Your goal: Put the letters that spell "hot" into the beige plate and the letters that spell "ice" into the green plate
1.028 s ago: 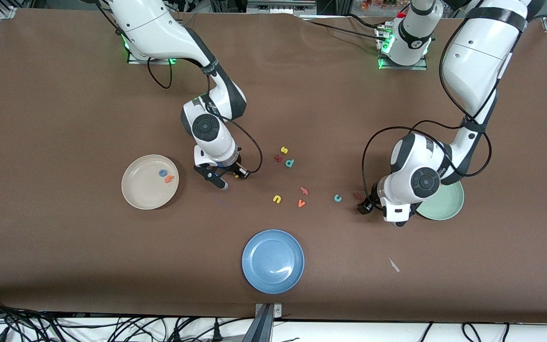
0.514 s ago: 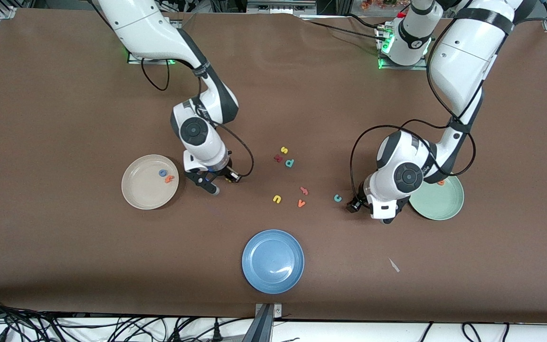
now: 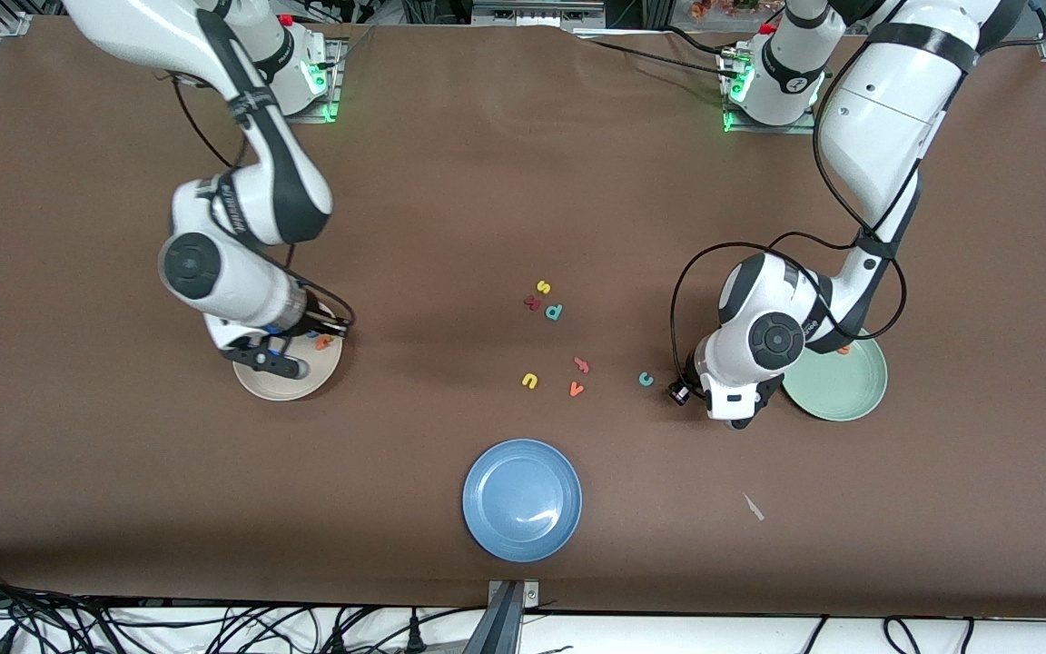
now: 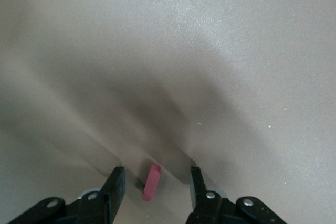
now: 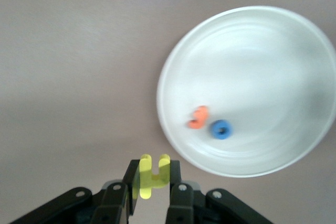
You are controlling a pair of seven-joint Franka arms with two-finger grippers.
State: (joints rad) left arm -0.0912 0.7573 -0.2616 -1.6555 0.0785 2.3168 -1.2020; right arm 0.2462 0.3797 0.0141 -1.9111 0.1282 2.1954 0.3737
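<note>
In the right wrist view my right gripper [image 5: 152,182] is shut on the yellow "h" [image 5: 152,176], up in the air by the rim of the beige plate [image 5: 262,66]. The orange "t" [image 5: 198,117] and blue "o" [image 5: 221,129] lie in that plate. My left gripper [image 4: 156,171] is down at the table, open, with the dark red "i" [image 4: 151,183] lying between its fingers and a gap on each side. The teal "c" [image 3: 646,379] lies on the table beside the left hand. The orange "e" [image 3: 843,349] sits in the green plate [image 3: 850,395].
A blue plate [image 3: 522,500] stands near the front camera. Loose letters lie mid-table: yellow "s" [image 3: 542,287], dark red "k" [image 3: 532,302], teal "p" [image 3: 555,312], yellow "u" [image 3: 529,381], orange "v" [image 3: 577,389], a pinkish letter [image 3: 582,365]. A small pale scrap [image 3: 754,507] lies near the green plate.
The right arm has carried the yellow "h" from mid-table to over the beige plate. The left hand has shifted slightly toward mid-table and its fingers have narrowed around the "i".
</note>
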